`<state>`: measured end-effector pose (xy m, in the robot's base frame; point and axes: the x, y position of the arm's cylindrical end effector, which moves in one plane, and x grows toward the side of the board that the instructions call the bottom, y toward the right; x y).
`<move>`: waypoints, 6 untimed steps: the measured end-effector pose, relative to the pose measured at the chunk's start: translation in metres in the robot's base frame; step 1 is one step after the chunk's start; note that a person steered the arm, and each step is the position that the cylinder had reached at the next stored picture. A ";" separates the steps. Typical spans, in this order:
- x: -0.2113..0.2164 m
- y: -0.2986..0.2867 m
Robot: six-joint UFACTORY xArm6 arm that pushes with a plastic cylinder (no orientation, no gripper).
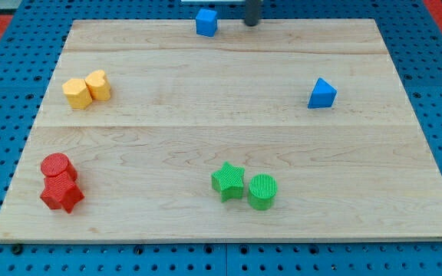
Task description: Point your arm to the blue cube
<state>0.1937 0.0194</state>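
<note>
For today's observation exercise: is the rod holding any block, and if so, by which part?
Nothing is held. My tip stands just to the view's right of the blue cube, apart from it.

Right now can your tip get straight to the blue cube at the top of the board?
Probably yes. My tip sits just to the view's right of the blue cube, and no block lies between them.

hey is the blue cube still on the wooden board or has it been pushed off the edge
On the board. The blue cube sits just inside the wooden board's top edge, with my tip close to its right, not touching.
</note>
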 end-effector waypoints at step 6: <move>0.063 -0.037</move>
